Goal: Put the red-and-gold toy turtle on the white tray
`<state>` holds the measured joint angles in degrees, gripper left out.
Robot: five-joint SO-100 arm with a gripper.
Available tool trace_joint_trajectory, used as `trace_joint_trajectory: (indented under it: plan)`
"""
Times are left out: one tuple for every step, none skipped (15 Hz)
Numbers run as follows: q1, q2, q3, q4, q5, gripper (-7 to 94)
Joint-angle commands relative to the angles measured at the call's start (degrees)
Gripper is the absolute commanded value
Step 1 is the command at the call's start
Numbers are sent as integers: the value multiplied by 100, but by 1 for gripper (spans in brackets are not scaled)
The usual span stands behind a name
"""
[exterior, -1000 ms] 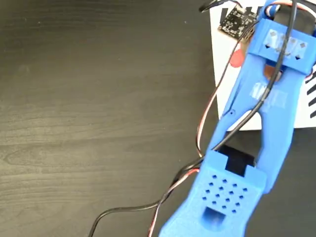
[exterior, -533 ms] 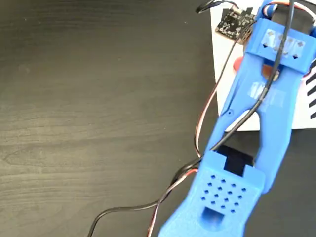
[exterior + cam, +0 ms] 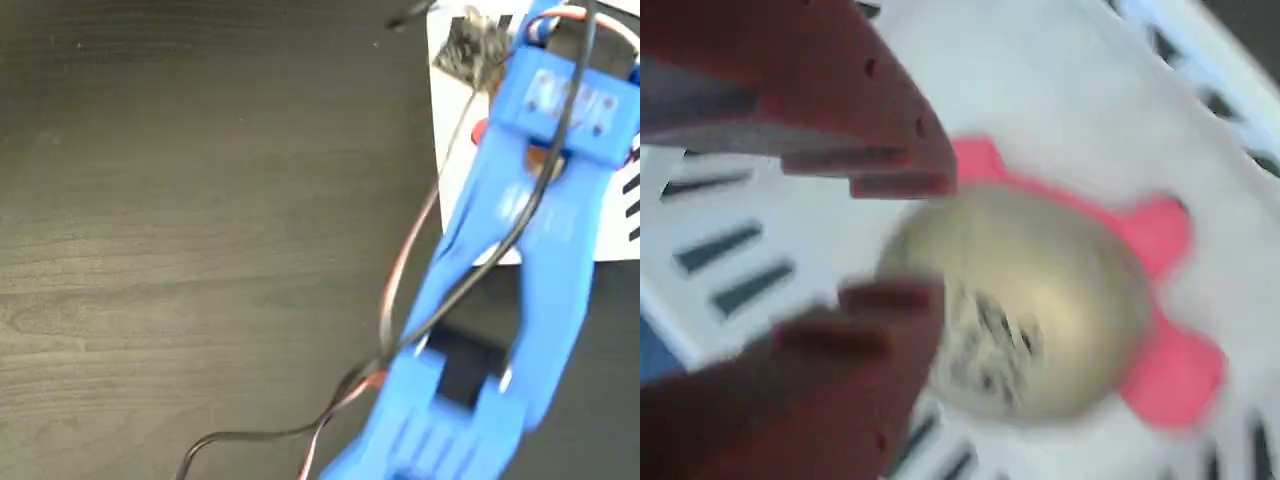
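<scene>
Dark wood-grain table [image 3: 200, 250] | white tray [image 3: 1060, 110] under turtle [image 3: 1040, 300] | end effector [image 3: 895, 240] released

The arm [image 3: 520, 250] is bright blue printed plastic with long flat links; black, red and white cables [image 3: 400, 300] trail along it, and a small dark circuit board [image 3: 468, 45] sits near its far end; its fingers [image 3: 870, 130] are dark red, stepped and pin-holed

The fixed view looks straight down from high above the end effector onto the dark worktop [image 3: 180, 220], while the wrist view sits close behind the end effector [image 3: 895, 235]; both share the white tray [image 3: 455, 150].
</scene>
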<state>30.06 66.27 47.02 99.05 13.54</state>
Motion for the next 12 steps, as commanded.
trace_joint_trajectory:
  plan:
    - [-439,1459,352,-185,167,0]
    - [-773,1986,984,-606,229,0]
    - [-1195,2619,1986,-1354,246,0]
    - [-1626,3173,2971,-2083,202,0]
    - [-1969,3727,3929,-2733,176,0]
    - [-2294,4298,4799,-3287,123,0]
    - [-2593,4860,5634,-3797,53,0]
    - [-2856,5335,6390,-4254,-26,0]
    - [-3103,5774,7093,-4623,-97,0]
    - [-3243,6214,7717,-5027,-26,0]
    - [-3305,6636,8297,-5361,-9,0]
    - [-3349,7137,8851,-5590,-88,0]
